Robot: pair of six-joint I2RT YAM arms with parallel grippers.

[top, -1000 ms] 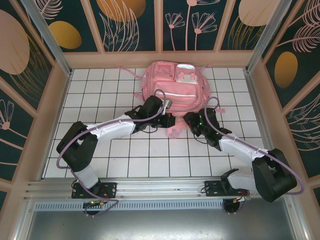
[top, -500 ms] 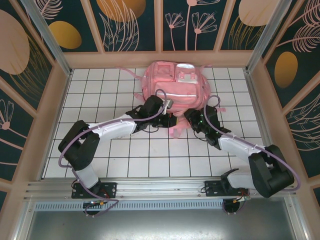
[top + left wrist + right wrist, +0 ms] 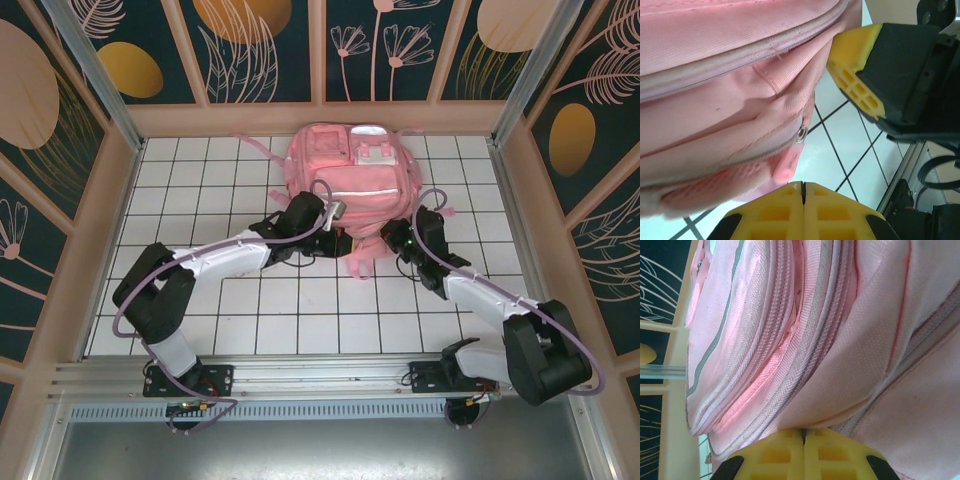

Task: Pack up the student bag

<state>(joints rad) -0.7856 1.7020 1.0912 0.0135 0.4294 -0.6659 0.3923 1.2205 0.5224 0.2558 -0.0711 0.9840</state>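
The student bag point(image 3: 350, 165), a large pink backpack, lies flat at the back middle of the tiled table. My left gripper point(image 3: 336, 241) is at its near edge, shut. In the left wrist view its yellow tips point(image 3: 803, 191) meet just below a pink zipper pull point(image 3: 787, 168) on the student bag point(image 3: 715, 75), with nothing visibly between them. My right gripper point(image 3: 393, 238) is at the bag's near right corner. Its tips point(image 3: 803, 432) are shut and press against a fold of the student bag point(image 3: 840, 375). Whether fabric is pinched is unclear. The right gripper's finger point(image 3: 855, 75) shows in the left wrist view.
A loose pink strap point(image 3: 352, 262) trails onto the tiles between the two grippers. Wooden-framed walls point(image 3: 130, 170) close the table on three sides. An aluminium rail point(image 3: 320, 375) runs along the near edge by the arm bases.
My right gripper has closed from partly open and its wrist has shifted right along the bag's near edge. The left arm has stayed put and shut.
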